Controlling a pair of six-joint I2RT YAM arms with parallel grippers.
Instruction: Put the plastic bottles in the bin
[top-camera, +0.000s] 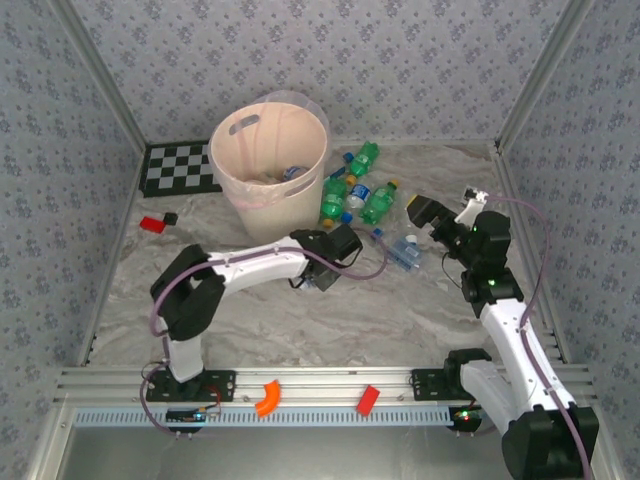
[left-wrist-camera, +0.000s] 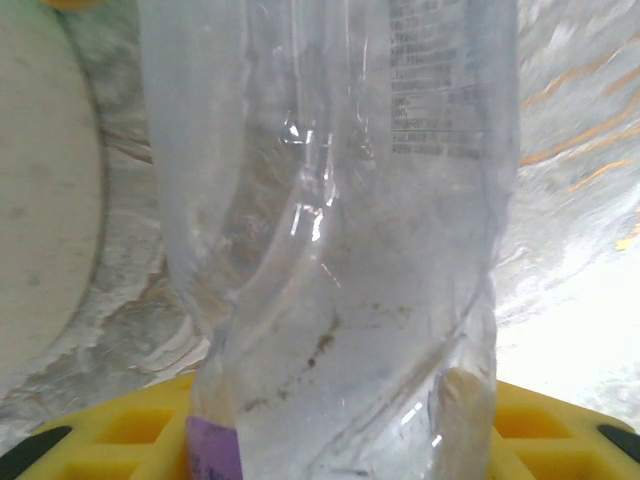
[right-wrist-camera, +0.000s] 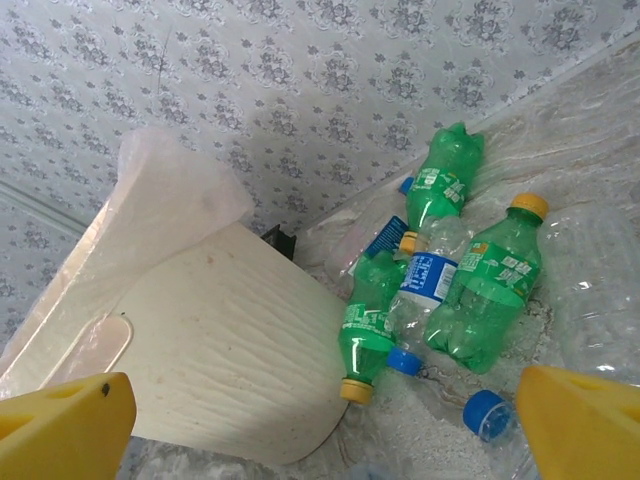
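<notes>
Top ext.: bin (top-camera: 270, 165) already holds a blue-label bottle (top-camera: 295, 172). Green bottles (top-camera: 355, 190) lie on the table beside it, so most work is left.
L wrist: left gripper (left-wrist-camera: 340, 440) clamped on clear bottle (left-wrist-camera: 340, 280), near bin.
R wrist: right gripper (right-wrist-camera: 320, 420) jaws wide apart, empty, facing the green bottles.

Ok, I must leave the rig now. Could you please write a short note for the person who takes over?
Left gripper: shut on a clear bottle, just in front of the bin. I cannot tell whether it is lifted.
Right gripper: open, holding nothing, near the green bottles.
Done: a blue-labelled bottle lies in the bin.
Left: drop the held bottle in, then clear the green bottles to the right of the bin and the loose clear bottles on the table.
</notes>
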